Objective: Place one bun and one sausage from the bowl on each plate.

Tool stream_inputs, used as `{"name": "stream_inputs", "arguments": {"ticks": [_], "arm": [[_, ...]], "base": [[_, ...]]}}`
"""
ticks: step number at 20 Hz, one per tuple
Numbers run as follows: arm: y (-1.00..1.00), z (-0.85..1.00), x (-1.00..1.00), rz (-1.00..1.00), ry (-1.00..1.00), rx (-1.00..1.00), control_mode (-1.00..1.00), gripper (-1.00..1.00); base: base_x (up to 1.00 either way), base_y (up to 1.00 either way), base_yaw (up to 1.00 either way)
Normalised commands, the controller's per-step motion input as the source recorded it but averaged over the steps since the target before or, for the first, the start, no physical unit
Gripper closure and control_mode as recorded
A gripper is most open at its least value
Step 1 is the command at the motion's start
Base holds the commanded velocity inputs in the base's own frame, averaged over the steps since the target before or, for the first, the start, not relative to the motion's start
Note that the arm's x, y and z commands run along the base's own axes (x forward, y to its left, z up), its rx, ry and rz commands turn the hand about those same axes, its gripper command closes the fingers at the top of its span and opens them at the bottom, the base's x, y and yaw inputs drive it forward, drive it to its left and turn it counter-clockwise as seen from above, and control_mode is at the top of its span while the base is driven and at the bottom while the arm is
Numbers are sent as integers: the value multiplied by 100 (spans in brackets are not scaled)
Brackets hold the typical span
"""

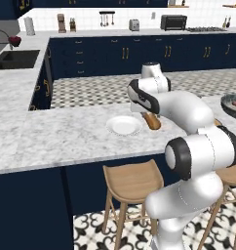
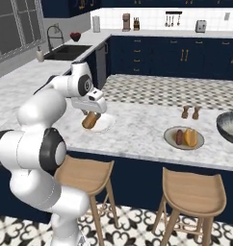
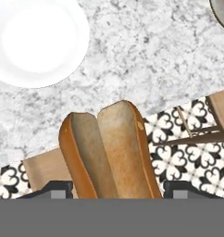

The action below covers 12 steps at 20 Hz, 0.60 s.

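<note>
Over your speckled marble counter (image 3: 178, 51), the gripper (image 3: 113, 192) is clamped on a split, golden-crusted bun (image 3: 109, 152) near the smooth round white plate (image 3: 37, 41)

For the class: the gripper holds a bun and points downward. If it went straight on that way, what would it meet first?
Probably the marble counter near its front edge, beside the white plate, not on it. The gripper carries the bun; depth is hard to judge.

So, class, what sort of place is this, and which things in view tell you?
A home kitchen, rendered: a sink in the marble counter, a toaster by the wall, and wooden stools.
</note>
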Motion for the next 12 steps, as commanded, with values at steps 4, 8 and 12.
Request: {"name": "stream_inputs", "arguments": {"ticks": [4, 8, 12], "arm": [[4, 0, 14, 0, 0, 0, -100, 100], [24, 0, 83, 0, 0, 0, -100, 100], [43, -13, 100, 0, 0, 0, -100, 100]], "base": [[34, 10, 0], [0, 0, 0], [0, 0, 0]]}}
